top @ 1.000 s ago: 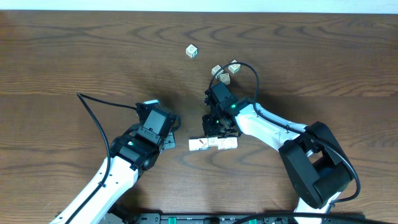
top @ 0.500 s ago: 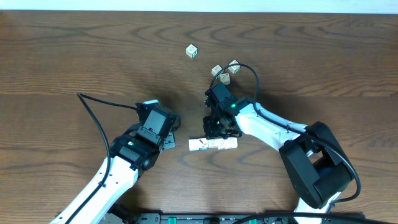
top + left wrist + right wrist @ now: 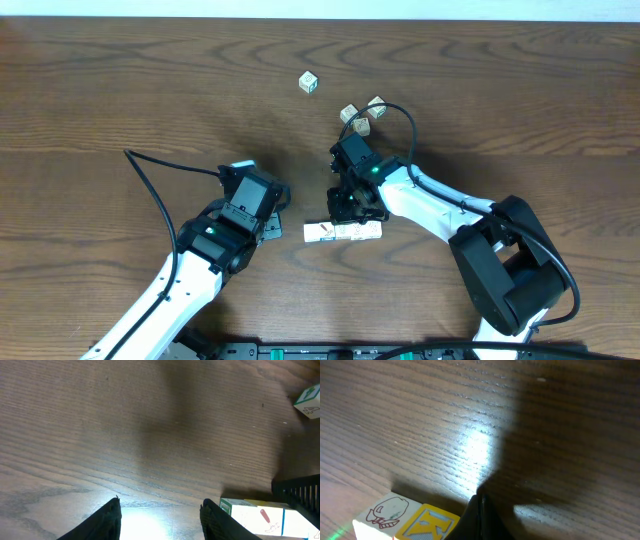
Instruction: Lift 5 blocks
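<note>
Evidently right pincer (image 3: 479,510) closed, I judge to nudge the blocks (image 3: 343,231) into one row; left pincer (image 3: 160,521) part-open, empty.

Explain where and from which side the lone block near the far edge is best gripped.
Grip the lone block on two opposite side faces, coming straight down. It sits alone on the table, all sides free, but looks turned, so align with its faces.

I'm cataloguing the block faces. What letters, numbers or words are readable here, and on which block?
"K": on the yellow-faced block, right wrist view.
"4", perhaps: on the edge block, upper right of the left wrist view.
Overhead, the scattered blocks bear marks too small to read.
</note>
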Action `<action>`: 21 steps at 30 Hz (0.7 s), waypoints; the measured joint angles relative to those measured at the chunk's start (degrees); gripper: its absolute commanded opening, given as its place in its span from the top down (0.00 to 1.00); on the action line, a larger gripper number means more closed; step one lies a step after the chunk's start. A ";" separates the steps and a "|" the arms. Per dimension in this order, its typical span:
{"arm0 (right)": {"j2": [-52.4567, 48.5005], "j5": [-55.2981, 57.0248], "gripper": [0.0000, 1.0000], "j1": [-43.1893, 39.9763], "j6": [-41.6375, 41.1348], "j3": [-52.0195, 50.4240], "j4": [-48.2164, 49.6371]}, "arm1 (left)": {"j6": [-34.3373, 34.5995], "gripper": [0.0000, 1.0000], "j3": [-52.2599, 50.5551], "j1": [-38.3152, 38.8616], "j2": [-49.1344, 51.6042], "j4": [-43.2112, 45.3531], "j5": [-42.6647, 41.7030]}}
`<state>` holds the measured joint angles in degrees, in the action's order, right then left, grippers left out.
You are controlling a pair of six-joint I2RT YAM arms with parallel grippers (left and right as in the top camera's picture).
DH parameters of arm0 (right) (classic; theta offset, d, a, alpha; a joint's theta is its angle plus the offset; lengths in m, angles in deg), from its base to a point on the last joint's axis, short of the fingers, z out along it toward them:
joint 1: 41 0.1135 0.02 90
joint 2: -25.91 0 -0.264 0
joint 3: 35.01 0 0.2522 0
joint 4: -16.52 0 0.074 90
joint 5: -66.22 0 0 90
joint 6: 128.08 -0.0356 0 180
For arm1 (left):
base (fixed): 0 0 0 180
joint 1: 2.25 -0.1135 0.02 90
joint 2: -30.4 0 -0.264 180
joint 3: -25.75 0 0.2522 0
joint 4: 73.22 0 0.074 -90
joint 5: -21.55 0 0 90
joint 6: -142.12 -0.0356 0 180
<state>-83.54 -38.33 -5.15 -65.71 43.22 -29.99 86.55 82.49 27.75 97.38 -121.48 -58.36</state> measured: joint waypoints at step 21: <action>0.02 0.20 0.99 0.00 -0.44 0.09 0.24 | 0.00 0.49 0.00 0.00 0.00 0.00 -0.02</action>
<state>-83.52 -38.13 -5.15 -66.15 43.31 -29.75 86.55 82.49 27.75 97.38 -121.48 -58.38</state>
